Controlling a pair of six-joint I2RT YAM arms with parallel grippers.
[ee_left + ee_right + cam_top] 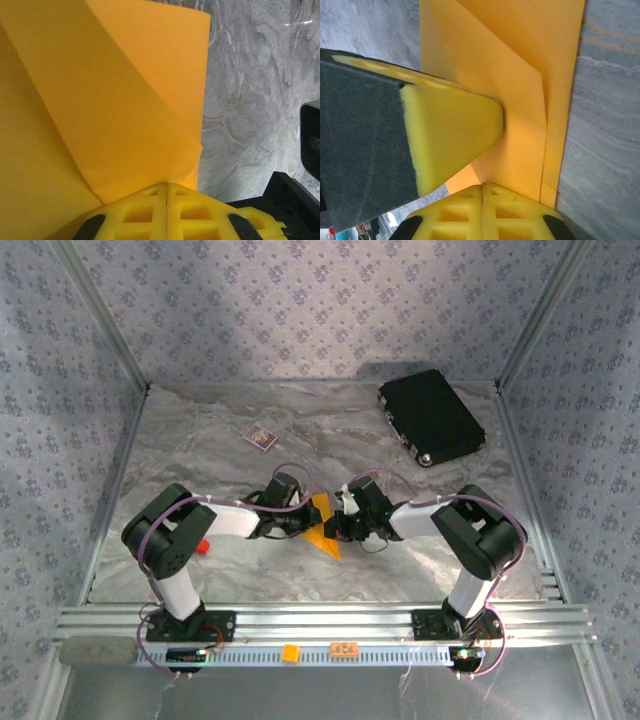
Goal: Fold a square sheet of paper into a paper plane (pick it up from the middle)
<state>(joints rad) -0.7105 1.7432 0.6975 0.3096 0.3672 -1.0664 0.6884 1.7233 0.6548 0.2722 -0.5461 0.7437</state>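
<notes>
The work is mid-fold: the sheet of paper (324,532) lies in the middle of the picture from above, on the marbled table (200,440). It is wedged between the two wrists and shows there as a small orange triangle with its point toward the bottom of the frame. It is no longer a flat square. In the left wrist view the sheet of paper (100,100) has a long diagonal crease running from the upper left down toward the fingertips, with a flap lying over the layer beneath. The right wrist view shows two slanted flaps stacked beside a straight edge on the right of the frame. The left gripper (166,192) has its yellow jaws pressed flush together at the paper's lower edge. The right gripper (483,192) is likewise fully closed at the bottom of its own frame. Whether either one nips a layer of paper or only bears down on it, I cannot tell. One yellow finger (455,135) of the left gripper lies across the flap at centre left of the right wrist view, apparently flattening the fold. I judge this to be a creasing step on the nose flaps. The next move probably calls for one closed pincer to pin the sheet while the other sweeps along the crease, and then for a matching fold aligned to the straight edge.
</notes>
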